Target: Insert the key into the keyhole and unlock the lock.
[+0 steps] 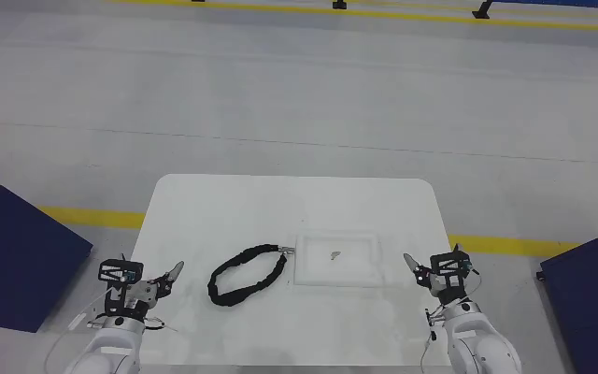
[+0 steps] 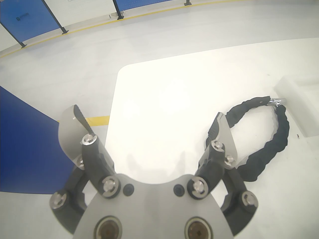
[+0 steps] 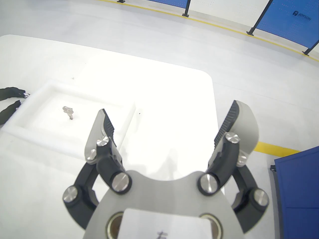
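Key (image 3: 67,111) lay flat inside a shallow white tray (image 1: 338,237), apart from its raised rim on every side. To the tray's left the black chain lock (image 2: 280,135) sat looped on the bench (image 1: 280,206), its metal end just beside the tray's left rim. Left fingers (image 2: 218,129) were spread wide and held nothing, hovering at the bench's left edge with a stretch of white surface between them and the lock. Right fingers (image 3: 230,119) were likewise released, near the right edge, well apart from the key.
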Tool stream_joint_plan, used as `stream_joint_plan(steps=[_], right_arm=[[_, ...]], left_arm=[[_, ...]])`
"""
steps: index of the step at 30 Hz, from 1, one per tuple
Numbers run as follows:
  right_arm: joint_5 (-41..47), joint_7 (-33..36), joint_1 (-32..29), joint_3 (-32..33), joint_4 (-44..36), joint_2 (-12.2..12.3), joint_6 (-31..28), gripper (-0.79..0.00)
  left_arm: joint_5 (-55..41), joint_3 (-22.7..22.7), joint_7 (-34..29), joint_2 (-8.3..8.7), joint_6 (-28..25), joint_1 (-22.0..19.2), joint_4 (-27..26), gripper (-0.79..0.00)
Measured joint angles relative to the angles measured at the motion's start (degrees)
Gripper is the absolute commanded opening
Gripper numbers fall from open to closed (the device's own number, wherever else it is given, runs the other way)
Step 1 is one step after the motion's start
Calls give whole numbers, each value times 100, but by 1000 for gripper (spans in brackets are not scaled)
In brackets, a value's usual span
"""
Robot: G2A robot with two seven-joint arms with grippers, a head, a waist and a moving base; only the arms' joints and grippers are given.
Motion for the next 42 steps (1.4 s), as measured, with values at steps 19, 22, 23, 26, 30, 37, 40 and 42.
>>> stream_joint_plan(steps=[19,22,23,26,30,37,40,42], right_arm=[[-1973,2350,1527,-225,-1071,194,-2476,0],[-2124,2785,1983,-508,-1006,204,-3007,0],[-2116,2924,2124,-604,-975,202,-3156,0],[-2007,3418,2617,-956,-870,187,-3680,0],[-1605,4098,3290,-1457,-555,135,-4278,0],[-482,5453,4768,-2601,798,-59,-4983,0],[-289,5500,5324,-3189,1524,-121,-4955,0],[-162,5501,5629,-3533,1960,-160,-4941,0]], left_arm=[[0,0,0,0,0,0,0,0],[0,0,0,0,0,0,0,0],[0,0,0,0,0,0,0,0],[0,0,0,0,0,0,0,0],[0,0,0,0,0,0,0,0],[0,0,0,0,0,0,0,0],[0,0,0,0,0,0,0,0],[0,0,0,0,0,0,0,0]])
